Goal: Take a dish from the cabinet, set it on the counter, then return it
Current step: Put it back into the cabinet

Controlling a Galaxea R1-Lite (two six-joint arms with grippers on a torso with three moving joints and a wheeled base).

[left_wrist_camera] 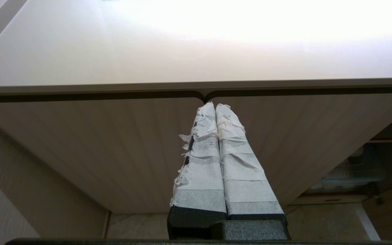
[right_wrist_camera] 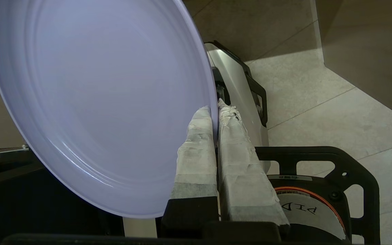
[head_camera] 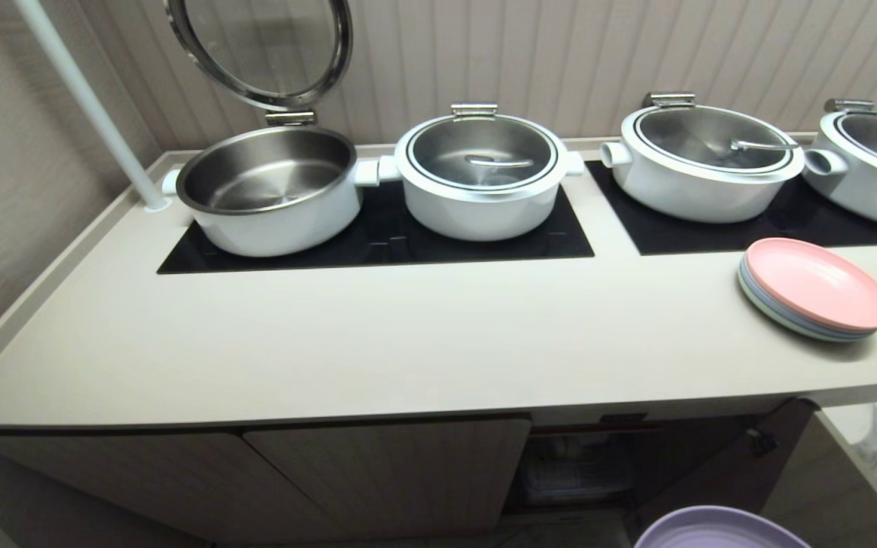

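The lavender dish (right_wrist_camera: 90, 102) hangs by its rim between the tape-wrapped fingers of my right gripper (right_wrist_camera: 215, 109), which is shut on it. In the head view only the dish's upper edge (head_camera: 720, 530) shows, low at the right, in front of the cabinet (head_camera: 377, 472) and below the counter (head_camera: 377, 335). The cabinet's right bay stands open, with a dark shelf space (head_camera: 583, 464) inside. My left gripper (left_wrist_camera: 215, 106) is shut on nothing and points at the closed ribbed doors (left_wrist_camera: 114, 146) under the counter edge.
A pastel stack of plates with a pink one on top (head_camera: 815, 289) lies at the counter's right. Several white pots (head_camera: 480, 171) stand on black hob panels (head_camera: 377, 243); the left pot's lid (head_camera: 263, 46) is raised. A white pole (head_camera: 88, 99) rises at the back left.
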